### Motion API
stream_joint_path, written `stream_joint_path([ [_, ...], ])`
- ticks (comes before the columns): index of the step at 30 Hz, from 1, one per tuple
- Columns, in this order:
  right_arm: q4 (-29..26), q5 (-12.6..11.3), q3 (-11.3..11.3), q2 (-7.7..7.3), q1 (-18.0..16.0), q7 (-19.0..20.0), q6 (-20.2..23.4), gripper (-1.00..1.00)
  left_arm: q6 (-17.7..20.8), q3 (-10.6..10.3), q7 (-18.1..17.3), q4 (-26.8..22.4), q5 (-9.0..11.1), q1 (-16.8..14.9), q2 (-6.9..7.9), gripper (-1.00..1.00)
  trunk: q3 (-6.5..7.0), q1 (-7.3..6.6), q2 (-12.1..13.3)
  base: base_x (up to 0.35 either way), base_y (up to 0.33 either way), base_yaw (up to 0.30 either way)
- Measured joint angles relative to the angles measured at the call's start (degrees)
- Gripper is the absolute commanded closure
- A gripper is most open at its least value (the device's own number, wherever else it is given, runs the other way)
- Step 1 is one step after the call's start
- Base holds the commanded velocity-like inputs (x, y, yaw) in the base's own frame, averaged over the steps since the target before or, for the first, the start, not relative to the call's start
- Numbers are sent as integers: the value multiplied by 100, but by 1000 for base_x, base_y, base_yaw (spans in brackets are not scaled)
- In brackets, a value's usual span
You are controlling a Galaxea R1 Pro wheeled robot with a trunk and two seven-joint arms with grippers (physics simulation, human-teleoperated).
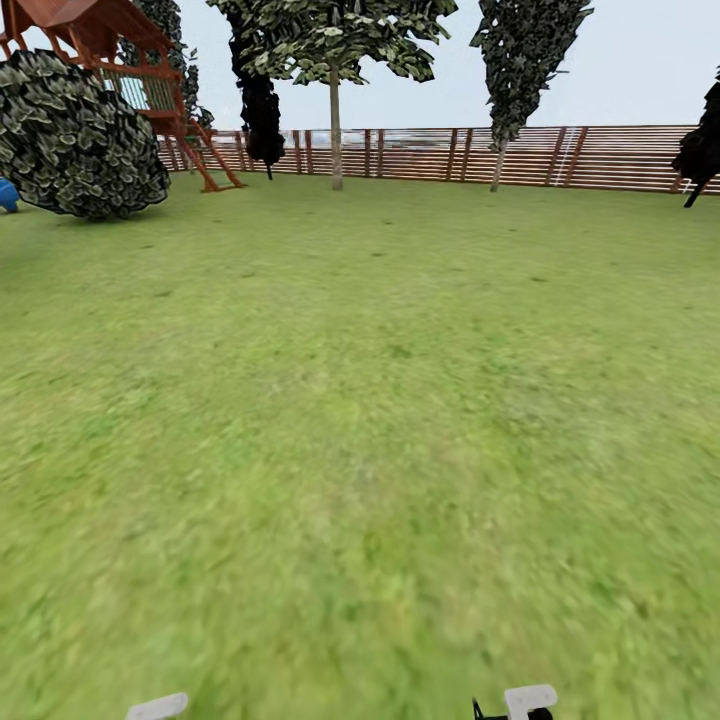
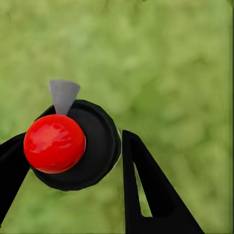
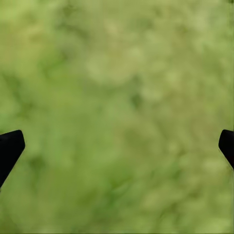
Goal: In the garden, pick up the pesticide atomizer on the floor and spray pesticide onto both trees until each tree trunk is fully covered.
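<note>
Overhead, atomizer (image 2: 73,146) black, round, red-capped, grey nozzle, between left fingers (image 2: 146,190).

My head camera looks forward and down across the lawn (image 1: 360,420) to the far fence (image 1: 520,155). Each wrist camera points down along my fingers (image 3: 9,148) at close, blurred grass (image 3: 122,97). All three views share that grass.

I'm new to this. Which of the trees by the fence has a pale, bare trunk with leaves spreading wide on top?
The tree left of centre by the fence: its straight light trunk carries a broad canopy. The tree to its right is narrow and column-shaped.
</note>
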Motion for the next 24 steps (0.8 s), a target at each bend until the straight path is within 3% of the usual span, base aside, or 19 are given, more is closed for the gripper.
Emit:
stream_joint_path([
  [24, 0, 0, 0, 0, 0, 0, 0, -100, 0, 4, -8, -12, 17, -1, 18, 100, 0, 0, 0, 340, 0, 0],
])
